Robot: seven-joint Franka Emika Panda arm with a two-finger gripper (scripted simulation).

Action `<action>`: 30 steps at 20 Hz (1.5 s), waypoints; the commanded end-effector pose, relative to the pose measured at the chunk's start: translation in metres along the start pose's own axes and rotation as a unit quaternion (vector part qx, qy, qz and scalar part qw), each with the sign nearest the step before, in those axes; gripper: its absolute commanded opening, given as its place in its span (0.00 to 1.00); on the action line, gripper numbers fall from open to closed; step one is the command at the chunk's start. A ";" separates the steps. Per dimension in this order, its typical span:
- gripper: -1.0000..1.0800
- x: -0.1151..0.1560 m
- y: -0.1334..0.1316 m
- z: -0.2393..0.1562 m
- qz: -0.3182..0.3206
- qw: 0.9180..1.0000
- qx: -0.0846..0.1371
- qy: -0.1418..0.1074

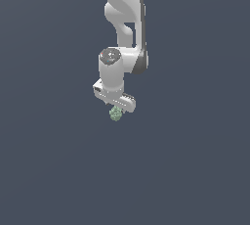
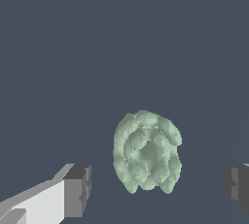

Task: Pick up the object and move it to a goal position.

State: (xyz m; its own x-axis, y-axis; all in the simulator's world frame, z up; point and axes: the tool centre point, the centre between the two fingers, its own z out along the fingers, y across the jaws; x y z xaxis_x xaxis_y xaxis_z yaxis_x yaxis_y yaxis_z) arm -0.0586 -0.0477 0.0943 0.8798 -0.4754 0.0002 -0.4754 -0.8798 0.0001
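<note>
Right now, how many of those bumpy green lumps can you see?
1. The green lump sits between the open gripper fingers, untouched; nothing else shows on the plain surface.

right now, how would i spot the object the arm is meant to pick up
Find the white arm and follow it down to its tool. Just beneath sits a small pale green lump, between the open fingers. Its knobbly surface is the only green on the plain grey floor.

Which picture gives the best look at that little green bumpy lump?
The wrist view: the green lump fills much of the picture, its knobbly surface clear, sitting between the tool's two open fingers. In the exterior view the lump is only a tiny speck partly tucked under the tool.
</note>
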 end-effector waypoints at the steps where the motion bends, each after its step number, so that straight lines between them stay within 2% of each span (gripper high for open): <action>1: 0.96 0.000 0.000 0.000 0.000 1.000 0.000 0.000; 19: 0.96 -0.001 0.001 0.051 0.003 1.000 0.000 0.000; 20: 0.00 -0.001 0.001 0.051 0.003 1.000 0.000 0.000; 30: 0.00 -0.001 0.000 0.050 0.003 1.000 0.000 0.000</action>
State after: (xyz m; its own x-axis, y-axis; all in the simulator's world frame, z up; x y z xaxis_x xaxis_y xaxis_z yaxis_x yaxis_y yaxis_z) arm -0.0595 -0.0474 0.0445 0.8772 -0.4802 0.0006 -0.4802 -0.8772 -0.0008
